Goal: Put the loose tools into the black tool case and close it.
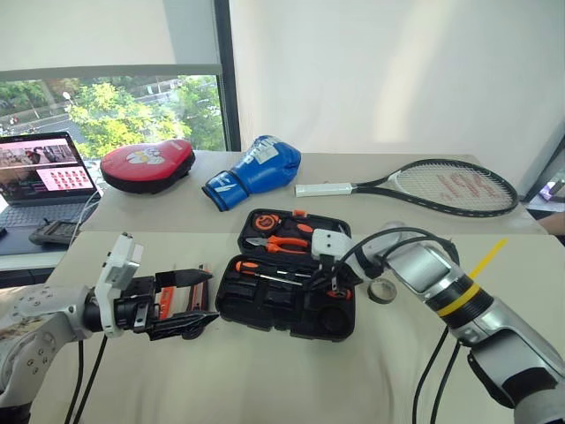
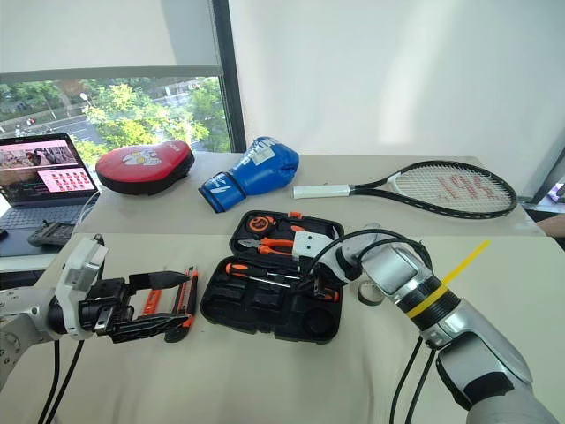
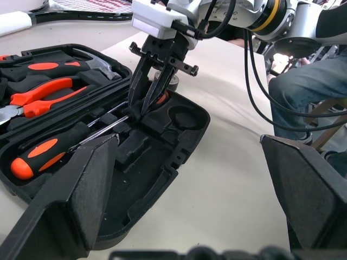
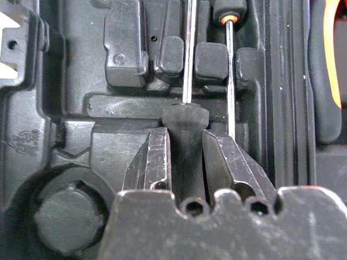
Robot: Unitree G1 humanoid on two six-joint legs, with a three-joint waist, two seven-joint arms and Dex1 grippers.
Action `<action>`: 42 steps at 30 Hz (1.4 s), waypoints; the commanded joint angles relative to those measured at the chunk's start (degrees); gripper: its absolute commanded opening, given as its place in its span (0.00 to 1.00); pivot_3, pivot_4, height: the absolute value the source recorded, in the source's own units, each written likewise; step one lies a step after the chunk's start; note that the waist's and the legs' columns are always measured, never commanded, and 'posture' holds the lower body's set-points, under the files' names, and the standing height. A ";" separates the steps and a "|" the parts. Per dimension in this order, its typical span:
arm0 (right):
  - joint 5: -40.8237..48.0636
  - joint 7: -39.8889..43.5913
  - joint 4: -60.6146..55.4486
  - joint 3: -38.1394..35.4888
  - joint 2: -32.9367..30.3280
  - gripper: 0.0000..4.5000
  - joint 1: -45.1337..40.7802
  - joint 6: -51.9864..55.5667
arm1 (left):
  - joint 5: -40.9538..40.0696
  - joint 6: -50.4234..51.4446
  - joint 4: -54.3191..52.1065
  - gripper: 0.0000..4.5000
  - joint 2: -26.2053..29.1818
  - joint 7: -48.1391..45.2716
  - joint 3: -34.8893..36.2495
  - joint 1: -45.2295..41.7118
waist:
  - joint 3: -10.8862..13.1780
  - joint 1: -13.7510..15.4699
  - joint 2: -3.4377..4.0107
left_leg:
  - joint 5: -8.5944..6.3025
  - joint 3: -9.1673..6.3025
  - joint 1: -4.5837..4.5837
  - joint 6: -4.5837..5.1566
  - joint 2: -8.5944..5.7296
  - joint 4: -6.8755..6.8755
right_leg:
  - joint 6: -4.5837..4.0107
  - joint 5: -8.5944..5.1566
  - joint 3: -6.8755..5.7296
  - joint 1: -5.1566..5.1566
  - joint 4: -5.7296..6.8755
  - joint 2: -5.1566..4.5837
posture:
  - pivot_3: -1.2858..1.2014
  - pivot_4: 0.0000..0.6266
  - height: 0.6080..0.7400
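Case (image 1: 287, 305) open mid-table; knife (image 2: 184, 300) beside it behind spread left gripper (image 1: 190, 303); tape (image 1: 381, 291) right; racket (image 1: 441, 186), glove (image 1: 256, 170) beyond. Wrist view: right gripper (image 4: 187, 157) pinching screwdriver (image 4: 187, 124) in case.

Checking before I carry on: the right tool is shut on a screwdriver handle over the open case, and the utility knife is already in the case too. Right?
Not quite. The right tool is shut on a screwdriver handle over the open black tool case, but the utility knife lies on the table left of the case, beside the open left tool. The right eye view shows it.
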 commanded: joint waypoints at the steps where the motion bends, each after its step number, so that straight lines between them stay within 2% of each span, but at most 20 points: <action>1: -1.23 0.89 -0.23 -1.65 0.42 0.41 1.20 -3.40 | -0.57 -0.86 -1.69 1.00 1.02 -0.08 0.16 -0.44 | 0.00 0.00 0.00 | 0.00 0.00 0.02 0.00 0.00 0.00 | 0.00 0.00 0.01 0.01 0.02 0.00 | 0.52 0.24 1.00; 2: -0.12 1.54 -2.02 -3.10 0.10 0.48 1.64 -3.18 | -0.53 -0.86 -1.63 1.00 1.01 -0.07 0.10 -0.39 | 0.00 0.05 0.00 | 0.00 0.00 0.01 0.00 -0.01 0.00 | 0.00 0.00 0.01 0.00 0.05 -0.01 | 0.52 0.24 1.00; 5: 2.00 2.94 -5.82 -6.36 -0.53 0.48 2.63 -2.02 | -0.33 -0.96 -1.39 1.00 0.92 0.00 -0.10 -0.43 | 0.00 0.04 0.00 | 0.00 -0.02 0.00 -0.01 0.00 -0.01 | -0.01 -0.01 0.01 -0.02 0.06 0.00 | 0.52 0.24 1.00; 8: 9.50 1.13 -13.43 -15.72 0.31 0.48 6.31 2.02 | -0.30 -0.89 -1.09 1.00 0.22 1.05 -0.14 -0.50 | 0.00 0.02 0.00 | 0.00 -0.02 -0.03 -0.02 0.02 -0.04 | -0.01 -0.01 0.00 -0.06 0.37 0.00 | 0.52 0.24 1.00; 11: 15.70 -9.09 -18.53 -26.29 6.96 0.31 11.83 6.23 | -0.22 -1.13 -0.67 1.00 -0.48 2.13 0.02 -0.34 | -0.01 0.06 -0.01 | 0.00 -0.03 0.00 -0.04 0.05 -0.02 | -0.01 -0.01 -0.01 -0.04 0.45 -0.01 | 0.52 0.24 1.00; 12: 14.77 -12.36 -20.71 -27.59 7.97 0.25 14.54 5.63 | 0.06 -1.49 -0.54 1.00 -0.64 2.37 0.05 -0.20 | -0.01 0.05 -0.01 | 0.01 -0.03 0.04 -0.06 0.06 -0.02 | -0.01 -0.01 0.00 0.00 0.49 -0.01 | 0.52 0.24 1.00; 15: 9.34 -25.22 -25.72 -29.40 12.33 0.02 22.95 5.37 | 0.63 -2.17 -0.14 1.00 -0.92 2.82 0.27 0.35 | -0.01 0.27 -0.01 | 0.01 -0.03 0.11 -0.11 0.04 -0.03 | -0.04 -0.02 0.03 0.00 0.64 -0.03 | 0.52 0.24 1.00; 18: 6.06 -34.58 -29.96 -28.42 16.94 0.02 29.81 5.46 | 0.82 -2.55 0.12 1.00 -0.91 2.99 0.33 0.95 | -0.01 0.41 -0.01 | 0.05 -0.03 0.11 -0.19 -0.06 -0.05 | -0.11 -0.07 0.08 -0.11 0.66 -0.12 | 0.52 0.24 1.00; 23: 0.21 -42.90 -29.62 -21.88 21.03 0.02 35.28 5.86 | 0.94 -2.83 0.57 1.00 -0.77 2.87 0.20 1.02 | 0.00 -0.17 0.00 | 0.22 0.01 0.24 -0.44 -0.01 -0.05 | -0.24 -0.05 0.18 -0.14 0.78 0.02 | 0.52 0.24 1.00; 26: -1.10 -42.08 -27.70 -17.04 20.79 0.02 36.26 7.23 | 1.23 -2.95 0.97 1.00 -0.55 2.65 0.01 0.85 | 0.00 -0.15 0.00 | 0.27 0.01 0.59 -0.53 0.14 -0.15 | -0.44 -0.14 0.19 0.09 0.84 0.20 | 0.52 0.24 1.00; 31: -6.69 -34.82 -18.71 -6.13 14.03 0.02 32.69 6.79 | 2.04 -3.80 1.53 1.00 -0.57 2.32 -0.71 0.94 | -0.07 -0.51 -0.10 | 0.28 0.07 0.91 -0.55 0.29 -0.20 | -0.54 -0.21 0.28 0.27 0.89 0.34 | 0.52 0.24 1.00; 34: -9.54 -30.38 -15.24 -2.69 9.68 0.02 30.37 2.41 | 2.97 -4.40 1.36 1.00 -0.95 2.85 -0.71 1.41 | -0.23 -0.55 -0.36 | 0.01 0.06 1.55 -0.14 0.35 -0.42 | -0.64 -0.31 0.28 0.82 0.77 0.39 | 0.52 0.24 1.00; 37: -6.60 -30.10 -18.87 -8.03 9.80 0.02 31.46 -2.73 | 2.81 -3.88 0.99 1.00 -2.06 5.46 0.49 2.47 | -0.65 -0.19 -0.86 | 0.00 0.05 2.21 -0.16 0.34 -0.98 | -1.05 -0.82 0.28 1.06 0.72 0.26 | 0.52 0.24 1.00; 40: 10.62 -24.12 -30.31 -21.47 13.92 0.02 36.11 -11.12 | 3.55 -2.19 0.72 1.00 -5.09 14.18 2.88 3.71 | -0.70 0.47 -1.00 | -0.04 -0.11 2.13 -0.32 0.37 -1.06 | -0.86 -0.71 0.24 1.04 0.76 0.22 | 0.52 0.24 1.00; 42: 20.19 -22.69 -37.00 -28.74 14.38 0.02 37.30 -7.55 | 4.76 -0.31 0.79 1.00 -7.72 22.84 4.26 3.35 | -0.53 0.51 -0.81 | 0.02 -0.18 1.69 -0.55 0.40 -1.05 | -0.88 -0.67 0.32 0.78 0.79 0.19 | 0.52 0.24 1.00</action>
